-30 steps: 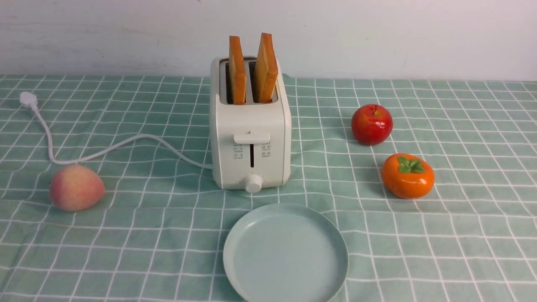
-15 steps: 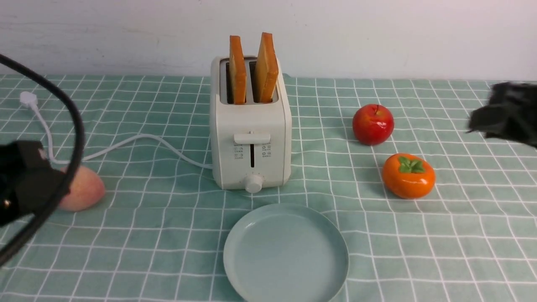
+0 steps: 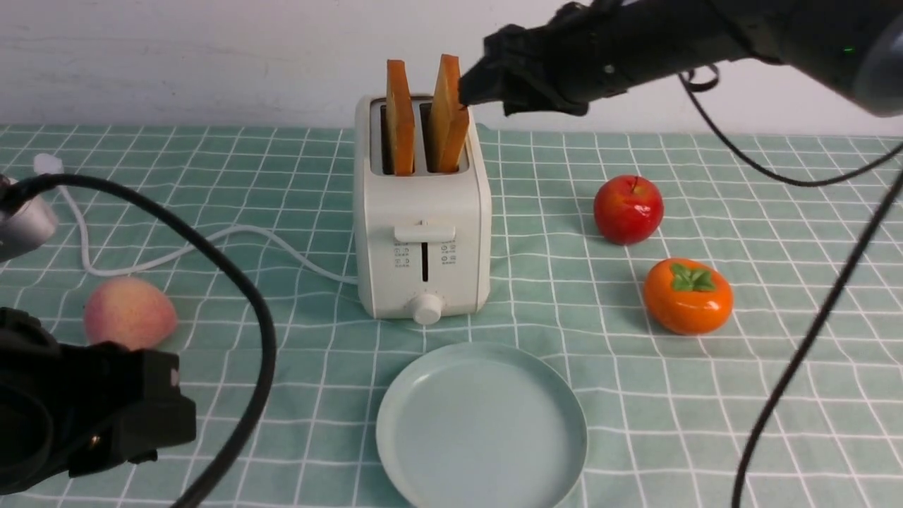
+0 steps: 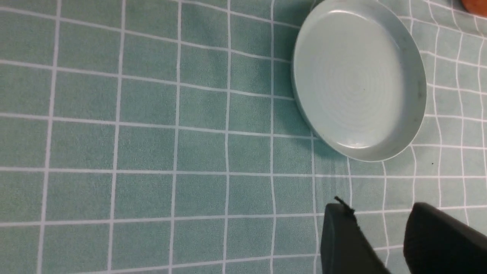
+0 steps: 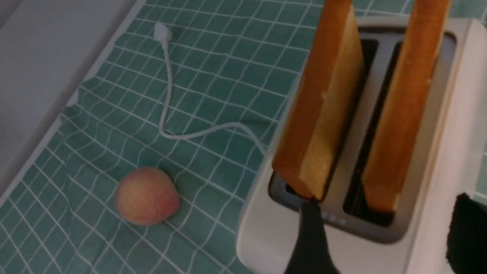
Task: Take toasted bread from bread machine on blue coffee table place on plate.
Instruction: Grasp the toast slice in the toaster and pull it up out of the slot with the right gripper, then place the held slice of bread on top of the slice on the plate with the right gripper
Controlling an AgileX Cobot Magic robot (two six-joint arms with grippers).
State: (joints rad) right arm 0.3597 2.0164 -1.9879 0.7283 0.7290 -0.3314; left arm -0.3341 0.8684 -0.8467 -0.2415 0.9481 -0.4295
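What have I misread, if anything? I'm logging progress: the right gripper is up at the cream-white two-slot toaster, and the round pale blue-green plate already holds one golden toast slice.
One detail is wrong: the round pale blue-green plate holds nothing, as the front view shows. Both golden toast slices stand in the cream-white toaster. The right gripper is indeed up at the toaster.
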